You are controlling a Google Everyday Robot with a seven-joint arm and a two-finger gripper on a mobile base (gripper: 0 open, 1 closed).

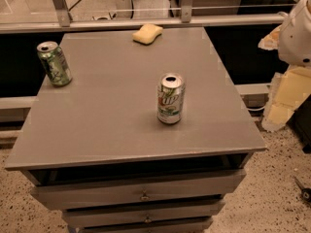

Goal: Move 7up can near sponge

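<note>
The 7up can (pixel 170 99) stands upright on the grey table top (pixel 112 115), right of the middle and toward the front; it is silver-white with green lettering and its top is open. The pale yellow sponge (pixel 147 33) lies at the table's far edge, well behind the can. A white rounded part of my arm (pixel 297 33) shows at the right edge, off the table and away from the can. My gripper is in view there too, open.
A darker green can (pixel 54 63) stands upright near the table's left edge. The table has drawers (pixel 141 193) below its front. A glass partition with metal rails (pixel 146 21) runs behind it. The pale fingers of my open gripper show at the right.
</note>
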